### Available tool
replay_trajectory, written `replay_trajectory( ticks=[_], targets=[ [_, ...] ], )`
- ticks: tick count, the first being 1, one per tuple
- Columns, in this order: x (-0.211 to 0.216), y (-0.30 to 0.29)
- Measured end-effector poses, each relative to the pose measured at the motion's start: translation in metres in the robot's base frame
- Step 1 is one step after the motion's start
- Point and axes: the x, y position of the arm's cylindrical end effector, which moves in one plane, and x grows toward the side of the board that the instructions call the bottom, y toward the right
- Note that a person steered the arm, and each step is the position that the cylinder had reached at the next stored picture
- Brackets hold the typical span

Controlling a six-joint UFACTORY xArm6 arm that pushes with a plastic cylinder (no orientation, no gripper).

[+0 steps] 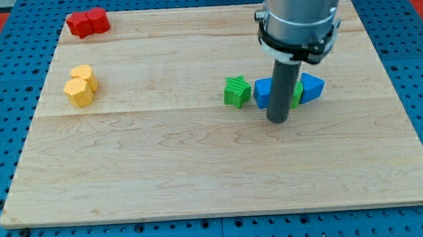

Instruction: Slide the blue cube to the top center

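**Tip set below the blue cube, ready to push it up the board**

The blue cube (263, 92) sits right of the middle of the pale wooden tabletop (163, 164), well below the top centre where it belongs. My tip (278, 120) rests at the cube's lower right edge, apparently touching it; I judge this placing suits a push toward the view's top and slightly left. I have no jaws, only the dark rod, so nothing is held.

Close by, a green star-like block (236, 91) stands just left of the cube, a blue triangular block (311, 87) just right of my rod, and a green piece (297, 94) peeks out between. These neighbours may get dragged along. Two yellow blocks (81, 85) and two red blocks (88, 22) lie far left.
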Motion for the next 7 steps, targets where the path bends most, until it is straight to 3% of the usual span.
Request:
replay_trajectory(
  ticks=[3,4,6,7],
  targets=[
    [-0.142,-0.003],
    [-0.153,-0.004],
    [-0.103,-0.004],
    [-0.107,-0.03]
  ],
)
